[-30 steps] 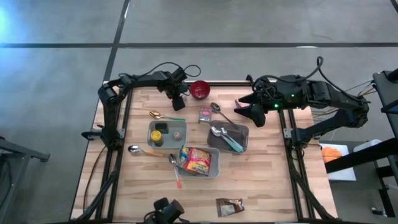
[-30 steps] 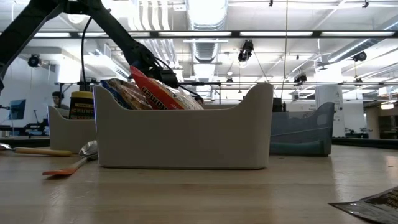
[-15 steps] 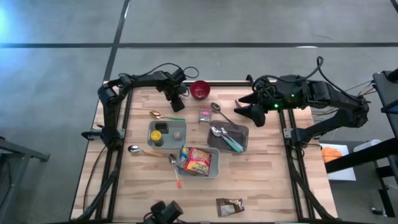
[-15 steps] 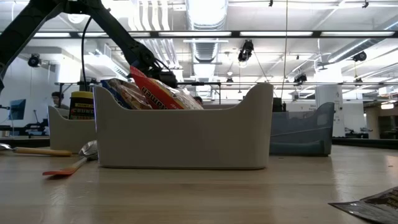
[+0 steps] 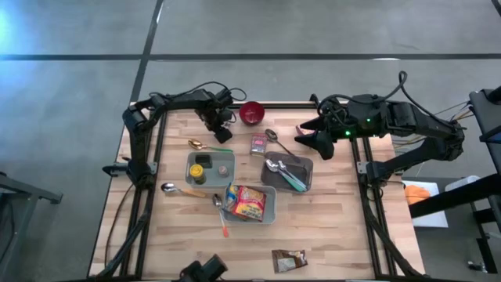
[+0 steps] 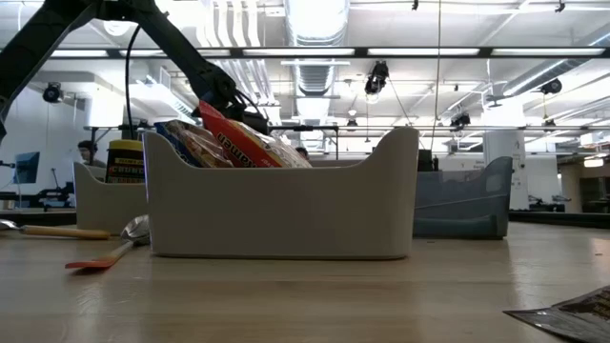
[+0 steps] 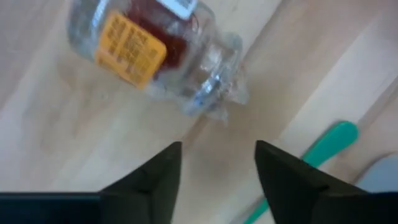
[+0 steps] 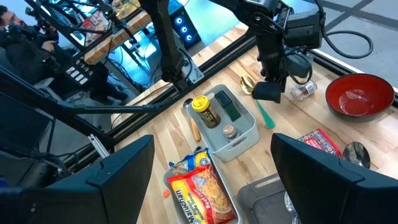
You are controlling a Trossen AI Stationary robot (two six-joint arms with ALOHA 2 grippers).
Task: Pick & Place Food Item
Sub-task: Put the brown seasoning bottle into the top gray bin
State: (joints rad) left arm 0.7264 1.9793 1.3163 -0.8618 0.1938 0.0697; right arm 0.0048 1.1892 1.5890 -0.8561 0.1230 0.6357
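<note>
Left gripper (image 7: 217,168) now opening, jar (image 7: 149,46) not held, lying on table (image 7: 56,143)

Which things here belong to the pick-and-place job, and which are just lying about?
In the job: left hand, open over the small clear jar.
Lying about: red bowl, noodle packet, brown sachet, teal utensil; right hand idle, open.

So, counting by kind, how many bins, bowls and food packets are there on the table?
Bins: 3
Bowl: 1
Food packets: 3
Total: 7
</note>
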